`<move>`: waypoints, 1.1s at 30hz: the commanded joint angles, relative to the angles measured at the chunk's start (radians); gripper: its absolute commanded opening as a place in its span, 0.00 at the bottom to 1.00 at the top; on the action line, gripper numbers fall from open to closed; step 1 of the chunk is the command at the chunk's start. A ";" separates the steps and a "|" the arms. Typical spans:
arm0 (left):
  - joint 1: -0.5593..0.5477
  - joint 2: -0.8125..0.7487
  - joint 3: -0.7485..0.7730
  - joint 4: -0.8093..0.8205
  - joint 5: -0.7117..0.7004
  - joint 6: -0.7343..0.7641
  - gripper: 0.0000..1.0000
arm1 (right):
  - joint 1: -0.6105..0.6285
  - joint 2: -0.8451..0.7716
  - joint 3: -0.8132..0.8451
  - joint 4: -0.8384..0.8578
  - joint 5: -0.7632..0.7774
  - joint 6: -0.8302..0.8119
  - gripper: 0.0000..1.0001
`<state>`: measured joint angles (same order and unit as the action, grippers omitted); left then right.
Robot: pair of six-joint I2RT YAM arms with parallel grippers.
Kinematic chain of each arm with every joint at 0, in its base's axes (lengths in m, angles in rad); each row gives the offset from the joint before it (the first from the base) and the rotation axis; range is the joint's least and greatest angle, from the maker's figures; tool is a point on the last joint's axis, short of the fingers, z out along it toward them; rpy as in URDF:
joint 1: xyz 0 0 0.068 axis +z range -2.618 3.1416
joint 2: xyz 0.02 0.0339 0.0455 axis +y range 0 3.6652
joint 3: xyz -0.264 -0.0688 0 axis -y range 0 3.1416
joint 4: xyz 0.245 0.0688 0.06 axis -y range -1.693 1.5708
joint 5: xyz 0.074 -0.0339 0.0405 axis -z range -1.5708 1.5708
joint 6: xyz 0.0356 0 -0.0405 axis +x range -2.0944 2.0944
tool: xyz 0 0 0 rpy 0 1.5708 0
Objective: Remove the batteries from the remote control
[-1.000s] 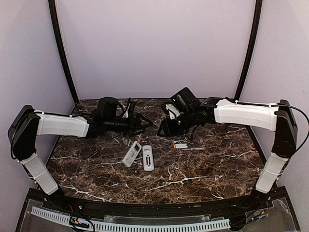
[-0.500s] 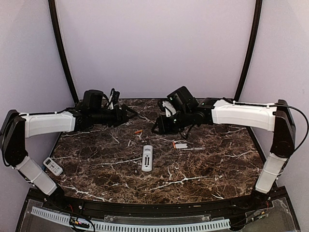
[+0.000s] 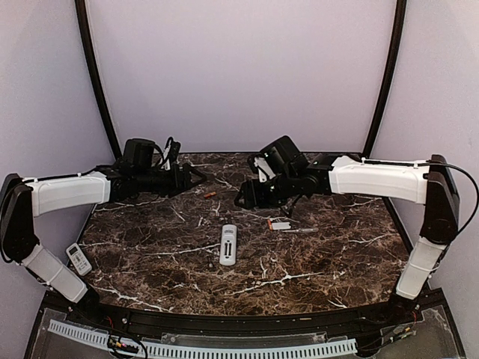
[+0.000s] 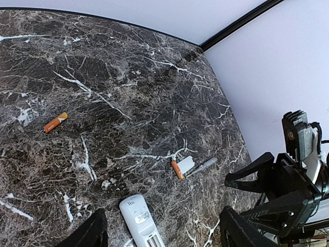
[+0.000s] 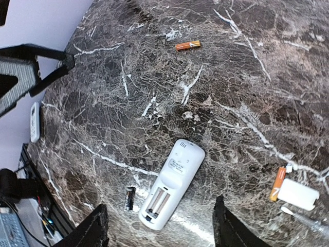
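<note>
At mid-table, a little toward the near edge, the remote (image 5: 172, 180) lies face down with its bay uncovered. From my right wrist both slots look empty. My left claw (image 4: 162, 221) and right claw (image 5: 160, 218) hang over the far half of the table (image 3: 337, 262), tips turned toward each other. Each is spread wide and holds nothing.

The far battery (image 5: 187, 45) lies alone near the far edge, left of centre, well apart from the remote. The right battery (image 5: 277, 189) lies to the remote's right, toward the right edge and just beside the white cover (image 5: 299, 194), with the thin rod (image 5: 303, 218) close by. A small dark piece (image 5: 129, 198) lies just beside the remote's open end; it is a black battery.

A second remote (image 3: 77, 258) lies at the left edge near the near-left corner. Whether it is loaded I cannot see.

By my reading the unloading of the mid-table remote is done: two orange cells out, the bay bare. If the second remote counts, my left arm would have to swing back toward the near-left corner, come down on it squarely and pinch it across its narrow sides. It sits at the very edge of the marble, so that reach looks awkward.
</note>
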<state>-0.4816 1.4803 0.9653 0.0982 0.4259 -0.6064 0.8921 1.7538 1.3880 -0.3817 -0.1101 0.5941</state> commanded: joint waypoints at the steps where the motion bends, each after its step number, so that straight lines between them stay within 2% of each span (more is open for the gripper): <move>1: 0.017 -0.013 0.010 -0.048 -0.006 0.029 0.74 | 0.001 -0.048 -0.028 0.024 0.044 0.003 0.72; 4: 0.030 -0.009 0.019 -0.060 -0.010 0.036 0.74 | -0.006 -0.052 -0.039 0.023 0.051 0.005 0.84; 8: 0.047 -0.014 0.024 -0.084 -0.024 0.055 0.75 | -0.022 -0.067 -0.053 0.019 0.063 0.002 0.94; 13: 0.079 -0.019 0.025 -0.122 -0.052 0.076 0.75 | -0.056 -0.089 -0.082 0.024 0.070 0.000 0.98; 18: 0.116 -0.035 0.011 -0.147 -0.096 0.078 0.76 | -0.106 -0.112 -0.124 0.028 0.081 -0.004 0.99; 22: 0.159 -0.079 -0.041 -0.226 -0.235 0.035 0.80 | -0.159 -0.138 -0.164 0.028 0.092 -0.004 0.99; 27: 0.247 -0.180 -0.167 -0.362 -0.503 -0.075 0.97 | -0.233 -0.180 -0.199 0.023 0.107 -0.022 0.99; 33: 0.364 -0.250 -0.233 -0.612 -0.678 -0.252 0.99 | -0.347 -0.229 -0.241 0.051 0.077 -0.063 0.99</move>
<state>-0.1722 1.2675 0.7624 -0.2855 -0.0769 -0.7177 0.6060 1.5719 1.1767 -0.3679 -0.0257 0.5720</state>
